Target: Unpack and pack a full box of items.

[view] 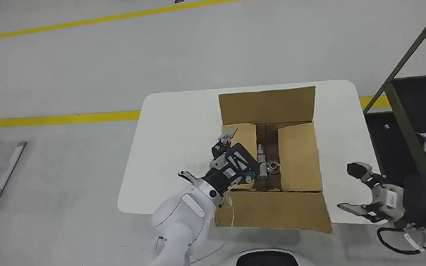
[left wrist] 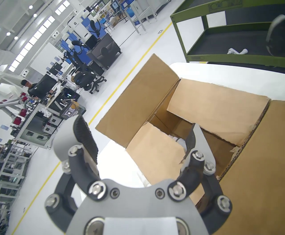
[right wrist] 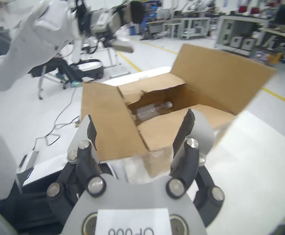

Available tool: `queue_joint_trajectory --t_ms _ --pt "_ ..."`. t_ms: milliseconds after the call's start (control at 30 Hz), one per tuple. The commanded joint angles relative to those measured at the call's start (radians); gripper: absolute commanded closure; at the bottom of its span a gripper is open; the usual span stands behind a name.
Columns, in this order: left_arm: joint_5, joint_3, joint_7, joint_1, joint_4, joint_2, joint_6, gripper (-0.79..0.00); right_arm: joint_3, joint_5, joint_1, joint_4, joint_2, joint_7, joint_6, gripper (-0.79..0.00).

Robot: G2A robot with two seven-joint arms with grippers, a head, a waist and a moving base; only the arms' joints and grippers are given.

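Observation:
An open cardboard box (view: 268, 106) stands on the white table (view: 178, 148) with its flaps spread. Inside lie a clear plastic bottle (right wrist: 153, 110) and small grey items (view: 267, 161). My left gripper (view: 241, 157) hovers open over the box's left inner flap (left wrist: 155, 151), with nothing between its fingers (left wrist: 85, 133); a white item (left wrist: 179, 140) peeks out beyond the flap. My right gripper (view: 350, 188) is open and empty beside the table's near right corner, facing the box (right wrist: 111, 124) from outside, apart from it.
A green metal cart (view: 408, 70) stands just right of the table, with a white part (left wrist: 237, 51) on its shelf. The box's near flap (view: 279, 212) overhangs the table's front edge. Bare tabletop (view: 165, 170) lies left of the box.

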Motion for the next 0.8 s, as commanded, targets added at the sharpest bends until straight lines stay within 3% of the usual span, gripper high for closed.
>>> queue_joint_trajectory --t_ms 0,33,167,300,500,767 --pt "0.005 0.042 -0.019 -0.018 0.036 -0.003 -0.022 -0.785 0.056 0.002 -0.042 -0.007 -0.005 0.03 0.103 -0.126" --pt "0.014 0.063 -0.038 -0.03 0.054 -0.003 -0.056 -0.785 0.074 0.005 -0.062 -0.016 -0.008 0.049 0.143 0.0" --pt "0.023 0.126 -0.105 -0.071 0.1 -0.008 -0.109 -0.785 0.12 0.014 -0.11 -0.049 -0.023 0.086 0.312 0.0" --pt "0.062 0.169 -0.129 -0.094 0.153 -0.014 -0.073 -0.785 0.124 0.014 -0.138 -0.099 -0.037 0.091 0.422 0.0" --pt "0.057 0.191 -0.18 -0.1 0.23 -0.026 0.042 -0.785 0.093 -0.03 -0.141 -0.152 -0.049 0.081 0.464 0.0" --pt "0.057 0.191 -0.18 -0.1 0.23 -0.026 0.042 -0.785 0.03 -0.052 -0.12 -0.174 -0.064 0.022 0.464 0.0"
